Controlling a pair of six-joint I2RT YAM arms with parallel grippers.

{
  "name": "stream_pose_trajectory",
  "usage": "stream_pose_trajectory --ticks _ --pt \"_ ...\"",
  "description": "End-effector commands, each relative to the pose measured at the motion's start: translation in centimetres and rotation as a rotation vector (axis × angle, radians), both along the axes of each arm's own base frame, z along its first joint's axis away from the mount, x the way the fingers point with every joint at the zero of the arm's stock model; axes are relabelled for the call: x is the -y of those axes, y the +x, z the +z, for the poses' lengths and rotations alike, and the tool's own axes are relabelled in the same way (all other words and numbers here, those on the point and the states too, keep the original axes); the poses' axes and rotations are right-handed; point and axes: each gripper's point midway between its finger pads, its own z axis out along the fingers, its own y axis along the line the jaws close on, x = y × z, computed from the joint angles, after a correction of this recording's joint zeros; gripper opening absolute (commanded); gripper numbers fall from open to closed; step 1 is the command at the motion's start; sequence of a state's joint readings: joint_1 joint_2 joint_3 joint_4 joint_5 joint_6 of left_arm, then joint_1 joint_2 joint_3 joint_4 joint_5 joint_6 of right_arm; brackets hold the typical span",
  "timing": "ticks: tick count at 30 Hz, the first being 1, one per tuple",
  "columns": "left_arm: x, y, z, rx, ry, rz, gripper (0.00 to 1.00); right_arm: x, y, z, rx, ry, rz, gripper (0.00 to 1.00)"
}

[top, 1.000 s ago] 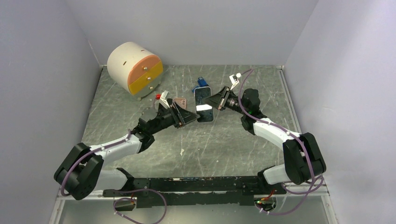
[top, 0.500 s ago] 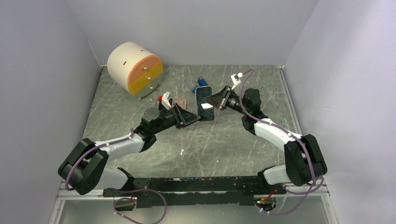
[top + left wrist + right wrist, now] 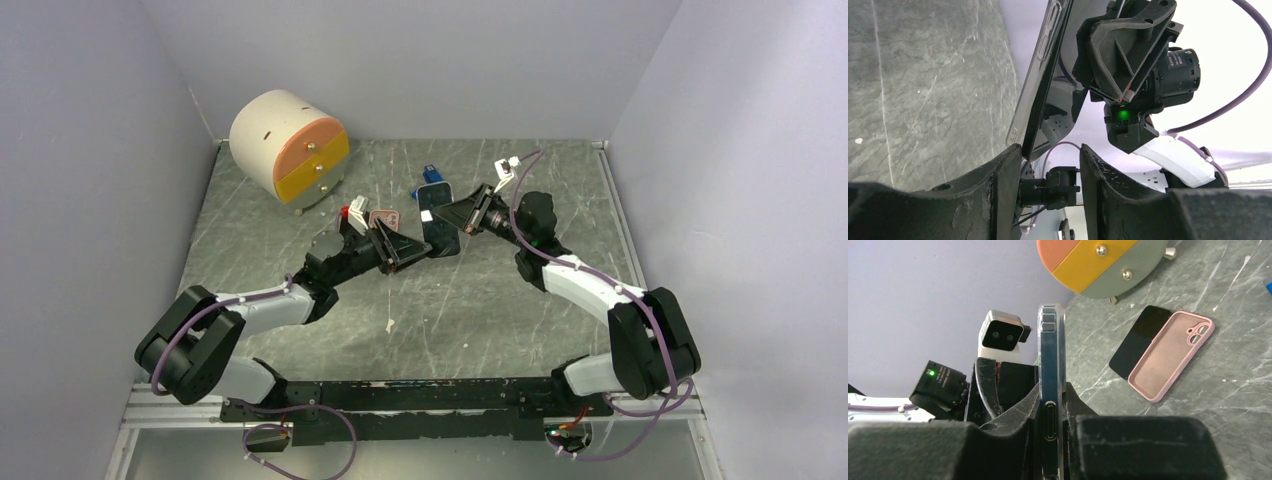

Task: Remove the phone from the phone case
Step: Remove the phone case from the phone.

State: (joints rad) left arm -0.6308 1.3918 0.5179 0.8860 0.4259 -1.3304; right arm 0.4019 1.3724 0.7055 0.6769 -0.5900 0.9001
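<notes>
While the right gripper (image 3: 1053, 426) clamps the cased phone (image 3: 1051, 355) roughly flat, the left gripper (image 3: 1050, 152) hovers half-open at its edge (nothing gripped); next, pinch its rim and peel.

Top view: blue item (image 3: 428, 174) just behind the phone (image 3: 441, 235) too small to identify; pink case (image 3: 385, 217) beside the phone partly hidden by the left gripper (image 3: 418, 250). Left wrist view cuts off the phone's upper end. Right wrist view: its lower end is buried in the right gripper (image 3: 1052, 427).

Round cream drawer unit (image 3: 288, 148) at back left, pink case (image 3: 1170, 355) touching black slab (image 3: 1140, 340), grey marbled table (image 3: 480, 310)
</notes>
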Motion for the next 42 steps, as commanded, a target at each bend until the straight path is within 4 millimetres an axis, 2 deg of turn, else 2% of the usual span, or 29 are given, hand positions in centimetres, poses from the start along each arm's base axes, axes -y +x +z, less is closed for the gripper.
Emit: stream_pose_trajectory --ticks 1,16,27,36,42 --pt "0.5 -0.2 7.1 0.168 -0.162 -0.018 0.51 -1.6 -1.9 2.3 0.085 0.052 0.062 0.0" --pt "-1.3 0.8 9.2 0.206 -0.263 0.094 0.57 -2.5 -3.2 1.3 0.088 0.077 0.086 0.0" --pt "-0.9 -0.1 11.4 0.255 -0.361 0.022 0.6 -2.8 -3.0 0.3 0.144 0.083 0.052 0.0" --pt "-1.5 0.8 10.3 0.259 -0.338 0.088 0.6 -4.4 -3.7 -0.9 0.139 0.088 0.09 0.0" --pt "-3.0 1.4 10.0 0.254 -0.323 0.164 0.59 -4.2 -3.9 -0.7 0.161 0.084 0.069 0.0"
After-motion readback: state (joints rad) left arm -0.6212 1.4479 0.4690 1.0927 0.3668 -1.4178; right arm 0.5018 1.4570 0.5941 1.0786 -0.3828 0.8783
